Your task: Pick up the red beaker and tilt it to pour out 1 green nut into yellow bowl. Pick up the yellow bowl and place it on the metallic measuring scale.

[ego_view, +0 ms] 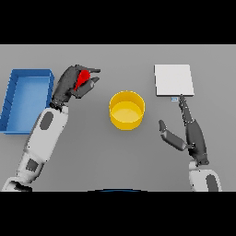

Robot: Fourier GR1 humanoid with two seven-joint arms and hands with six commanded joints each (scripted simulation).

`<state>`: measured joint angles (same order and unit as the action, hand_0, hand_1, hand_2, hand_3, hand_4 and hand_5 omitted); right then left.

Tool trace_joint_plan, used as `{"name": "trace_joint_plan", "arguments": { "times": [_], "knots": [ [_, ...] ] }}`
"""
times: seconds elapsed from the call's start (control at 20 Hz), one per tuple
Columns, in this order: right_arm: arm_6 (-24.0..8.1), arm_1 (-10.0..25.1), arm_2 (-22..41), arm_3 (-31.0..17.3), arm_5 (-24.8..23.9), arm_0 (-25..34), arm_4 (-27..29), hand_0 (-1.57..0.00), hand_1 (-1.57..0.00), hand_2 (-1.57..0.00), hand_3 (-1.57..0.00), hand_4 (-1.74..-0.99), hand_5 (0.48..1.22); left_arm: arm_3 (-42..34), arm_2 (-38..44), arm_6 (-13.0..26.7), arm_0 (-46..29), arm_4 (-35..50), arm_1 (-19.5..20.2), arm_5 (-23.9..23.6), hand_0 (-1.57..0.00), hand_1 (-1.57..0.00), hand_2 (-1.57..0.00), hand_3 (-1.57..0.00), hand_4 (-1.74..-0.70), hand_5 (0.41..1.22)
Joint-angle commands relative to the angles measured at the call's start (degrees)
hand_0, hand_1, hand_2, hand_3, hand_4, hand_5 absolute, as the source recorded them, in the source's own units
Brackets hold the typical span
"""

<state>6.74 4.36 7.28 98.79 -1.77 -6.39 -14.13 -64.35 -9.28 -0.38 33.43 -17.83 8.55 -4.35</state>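
Observation:
My left hand (70, 83) is curled round the red beaker (83, 77) at the upper left; only a small red part shows between the fingers and thumb. The yellow bowl (126, 110) stands upright in the middle of the table, to the right of that hand and apart from it; I see no nut in it. At the upper right lies the metallic measuring scale (173, 80), a flat pale square. My right hand (189, 131) rests open below the scale, fingers straight, their tips close to its front edge. No green nut is visible.
A blue rectangular tray (13, 99) lies along the left edge, just left of my left forearm. The grey table (124, 156) extends all round the bowl.

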Motion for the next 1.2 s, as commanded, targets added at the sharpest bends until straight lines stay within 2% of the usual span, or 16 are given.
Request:
{"name": "trace_joint_plan", "arguments": {
  "times": [0.0,0.2,0.35,0.45,0.5,0.6,0.75,0.8,0.9,1.0,1.15],
  "knots": [
    [-0.5,0.1,-0.2,0.5,0.1,-0.5,0.3,0.00,0.00,0.00,0.00,-1.243,0.694,-0.5,-1.4,0.8,0.1,-1.1,0.6,0.6,-1.56,-1.56,-1.56,-1.56,-1.73,1.119],
    [-2.1,-0.3,0.3,0.7,0.1,-0.1,0.0,0.00,0.00,0.00,0.00,-1.243,0.710,-1.7,-4.8,2.2,-0.4,-2.8,1.4,1.1,-1.56,-1.56,-1.56,-1.56,-1.73,1.113],
    [-1.6,-0.1,0.2,0.7,0.0,-0.1,-0.2,0.00,0.00,0.00,0.00,-1.254,0.717,-0.7,-10.4,4.9,3.1,-9.5,4.1,1.6,-1.57,-1.57,-1.57,-1.57,-1.74,1.112],
    [-1.1,-0.3,0.3,0.2,0.5,-0.6,0.4,0.00,0.00,0.00,0.00,-1.266,0.720,0.7,-15.3,4.7,6.1,-15.1,5.8,2.3,-1.57,-1.57,-1.57,-1.57,-1.74,1.137],
    [-1.8,-0.4,0.2,0.3,0.5,0.0,0.4,0.00,0.00,0.00,0.00,-1.267,0.720,1.5,-17.6,5.3,7.7,-17.5,6.4,3.4,-1.57,-1.57,-1.57,-1.57,-1.74,1.134],
    [-0.8,-0.5,0.1,0.6,0.7,-0.7,0.9,0.00,0.00,0.00,0.00,-1.269,0.722,3.6,-21.0,5.5,10.6,-21.4,7.4,4.2,-1.57,-1.57,-1.57,-1.57,-1.74,1.166],
    [-0.2,-0.4,-0.2,0.3,0.5,-0.5,1.1,0.00,0.00,0.00,0.00,-1.264,0.717,6.7,-26.2,4.5,15.7,-26.0,8.4,7.7,-1.57,-1.57,-1.57,-1.57,-1.74,1.193],
    [0.4,0.0,-0.5,0.5,0.9,-0.8,1.6,0.00,0.00,0.00,0.00,-1.261,0.715,8.5,-27.9,3.9,17.4,-27.4,8.2,8.5,-1.57,-1.57,-1.57,-1.57,-1.69,1.198],
    [-0.7,-0.5,-0.4,0.7,0.6,-0.3,1.5,0.00,0.00,0.00,0.00,-1.258,0.697,10.0,-31.4,3.2,20.6,-30.4,8.8,11.3,-1.57,-1.57,-1.57,-1.57,-1.61,1.206],
    [-1.1,-0.7,-0.5,-0.2,-0.2,0.0,0.8,0.00,0.00,0.00,0.00,-1.245,0.679,11.2,-34.7,3.0,23.6,-32.2,8.7,15.4,-1.57,-1.57,-1.57,-1.57,-1.66,1.212],
    [-1.5,-1.9,-0.2,0.2,-0.7,-0.2,1.0,0.00,0.00,0.00,0.00,-1.220,0.657,13.2,-38.5,0.7,26.7,-33.8,8.3,18.1,-1.57,-1.57,-1.57,-1.57,-1.69,1.216]
  ]
}}
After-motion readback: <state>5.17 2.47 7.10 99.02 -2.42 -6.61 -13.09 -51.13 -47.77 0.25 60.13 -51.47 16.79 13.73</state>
